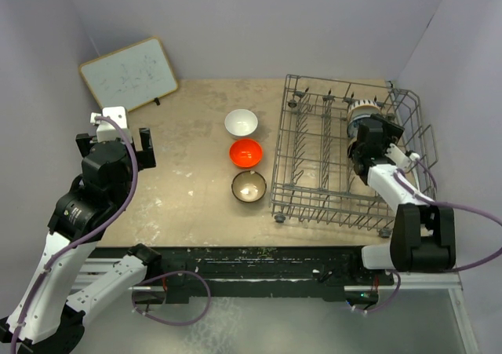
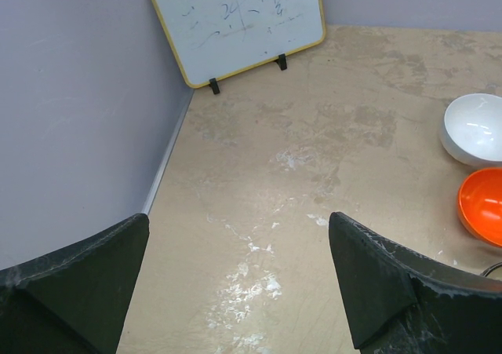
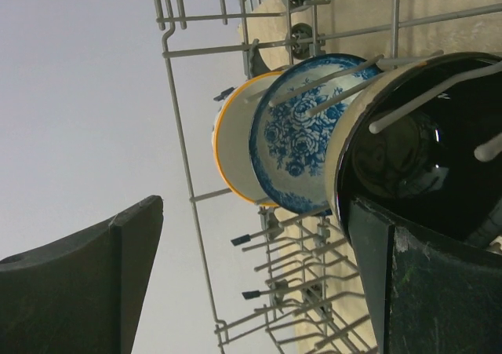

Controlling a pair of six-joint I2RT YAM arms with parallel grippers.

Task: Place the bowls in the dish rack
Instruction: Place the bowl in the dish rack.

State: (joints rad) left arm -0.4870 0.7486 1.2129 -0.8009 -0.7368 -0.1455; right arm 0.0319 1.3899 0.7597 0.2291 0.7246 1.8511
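From above, the right gripper (image 1: 365, 134) hides most bowls inside the dish rack (image 1: 314, 166); the white bowl (image 1: 241, 122), orange bowl (image 1: 245, 152) and brown bowl (image 1: 249, 186) lie left of it. In the left wrist view the left gripper (image 2: 239, 244) gapes empty, and the orange bowl is cut off. In the right wrist view that gripper's spread, empty fingers (image 3: 86, 283) frame the black bowl (image 3: 423, 158), patterned bowl (image 3: 294, 134) and cream bowl (image 3: 235, 146), all racked on edge.

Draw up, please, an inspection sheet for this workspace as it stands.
Surface: tan tabletop, scuffed with white marks.
Job's things: white bowl, orange bowl and brown bowl in a row on the table; cream bowl, blue-patterned bowl and black bowl on edge in the dish rack.
Clutter: whiteboard leaning at the far left.
End effectors: left end effector open, empty; right end effector open, inside the rack by the black bowl.
Cables: purple cables along both arms.
Surroundings: lavender walls.
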